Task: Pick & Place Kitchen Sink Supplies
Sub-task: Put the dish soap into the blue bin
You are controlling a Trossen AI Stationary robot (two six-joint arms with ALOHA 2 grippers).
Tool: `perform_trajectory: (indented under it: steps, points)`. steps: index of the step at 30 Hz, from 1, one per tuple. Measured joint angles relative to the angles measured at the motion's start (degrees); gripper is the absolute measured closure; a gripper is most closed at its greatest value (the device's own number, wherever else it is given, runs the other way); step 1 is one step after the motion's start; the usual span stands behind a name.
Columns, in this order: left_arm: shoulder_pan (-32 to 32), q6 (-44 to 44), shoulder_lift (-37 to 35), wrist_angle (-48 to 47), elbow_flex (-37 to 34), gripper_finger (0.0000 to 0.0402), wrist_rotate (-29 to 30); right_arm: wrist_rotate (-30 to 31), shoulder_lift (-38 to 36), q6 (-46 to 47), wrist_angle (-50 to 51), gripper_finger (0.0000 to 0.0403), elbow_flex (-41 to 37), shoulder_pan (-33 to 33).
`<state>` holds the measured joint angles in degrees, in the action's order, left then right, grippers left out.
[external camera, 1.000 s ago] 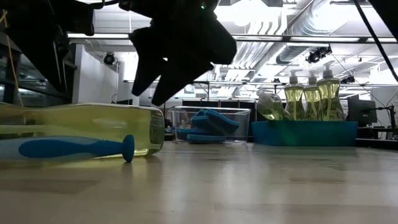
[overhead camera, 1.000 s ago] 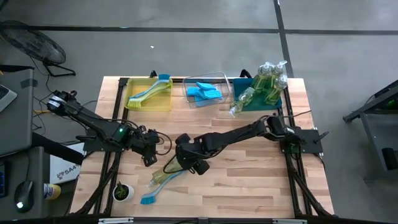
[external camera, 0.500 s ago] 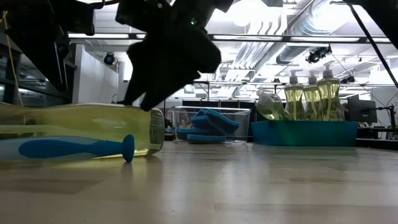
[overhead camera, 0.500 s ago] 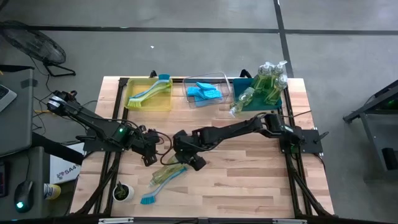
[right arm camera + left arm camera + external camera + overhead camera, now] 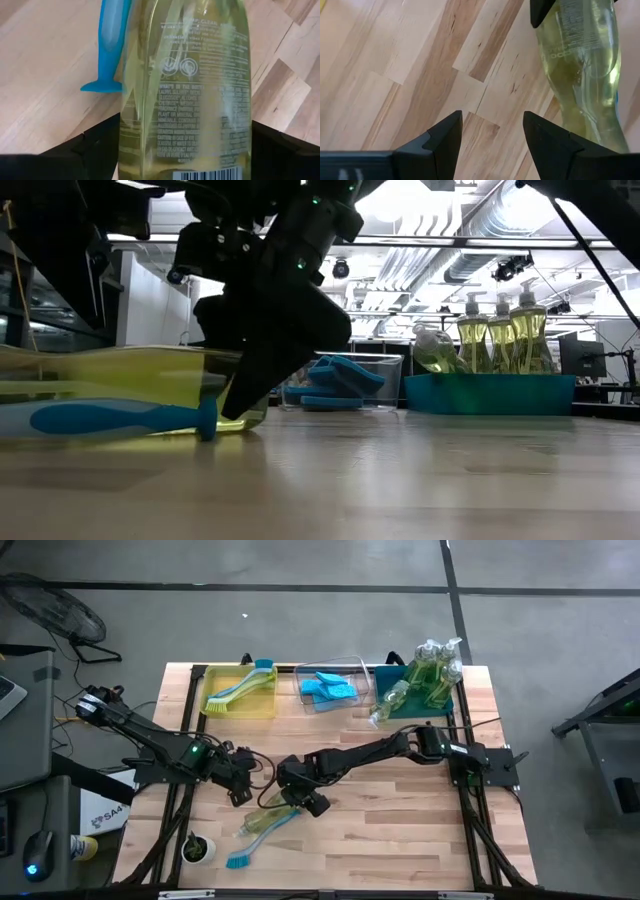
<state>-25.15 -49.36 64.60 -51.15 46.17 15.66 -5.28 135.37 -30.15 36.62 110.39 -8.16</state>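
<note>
Right gripper [image 5: 293, 802] is down over the soap bottle [image 5: 262, 820], which lies on its side near the table's middle beside a blue brush [image 5: 243, 852]; fingers spread either side, ready to clamp. Left gripper [image 5: 490, 137] waits just left, fingers apart, empty.

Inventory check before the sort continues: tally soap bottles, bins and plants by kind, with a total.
Soap bottles: 5
Bins: 3
Potted plant: 1
Total: 9
</note>
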Motion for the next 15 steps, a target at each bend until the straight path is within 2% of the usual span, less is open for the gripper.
perform_trajectory:
  steps: [8, 15]
  points:
    - [0.0, -0.01, 0.0, -0.02, 0.0, 0.0195, 0.02, 0.01, 0.35, 1.46, 0.78, 0.0137, 0.04, -0.05]
    - [0.0, -0.02, 0.0, -0.01, 0.0, 0.0195, 0.12, 2.36, -0.2, 2.18, 1.54, 0.0138, -0.06, -0.16]
